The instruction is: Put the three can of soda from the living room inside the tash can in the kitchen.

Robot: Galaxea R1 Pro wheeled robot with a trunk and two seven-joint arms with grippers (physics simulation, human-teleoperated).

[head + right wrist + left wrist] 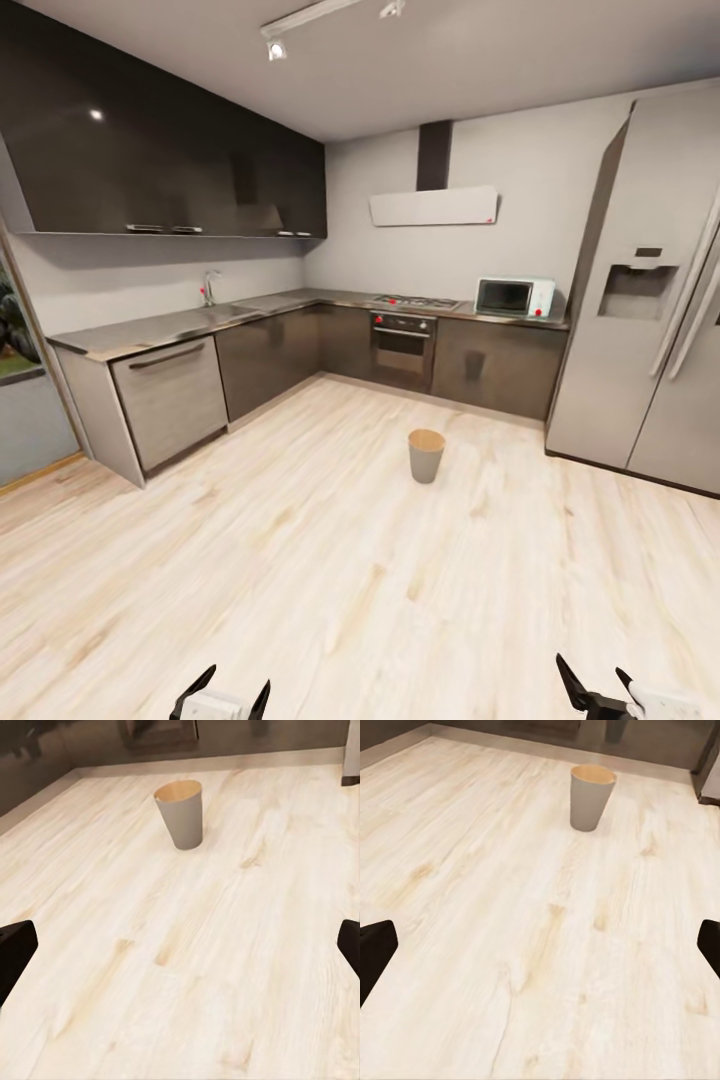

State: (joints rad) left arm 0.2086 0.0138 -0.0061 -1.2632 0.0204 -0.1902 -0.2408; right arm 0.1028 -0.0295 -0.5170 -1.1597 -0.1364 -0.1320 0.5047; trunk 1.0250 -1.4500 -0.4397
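- Tools first: the left tool (225,698) and the right tool (597,692) sit low at the near edge of the head view, both spread wide with nothing between their dark fingers. Each wrist view shows bare floor in the gap.
- Floor (300,560) of pale wood planks runs forward from both tools, with no soda can on it and nothing in the way.
- Trash can (426,455) stands upright on that floor, well ahead of both tools and roughly between their lines of reach, a little closer to the right tool's side. The left wrist view (591,796) and the right wrist view (181,813) both look straight at it.
- Its brown inside shows at the rim, but the angle is too shallow to tell whether anything lies at the bottom.
- With both tools empty, the step in hand looks like travel, not a drop: my reading is that the cans are elsewhere and the robot must go to fetch one.
- To do that well, keep the arms tucked low while the base turns, and remember the bin's open spot for an easy return.
- Beyond the bin lie the dark cabinets (270,360), the oven (403,347), the microwave (514,297) on the tabletop (200,322), and the refrigerator (645,300) far off on the right tool's side.
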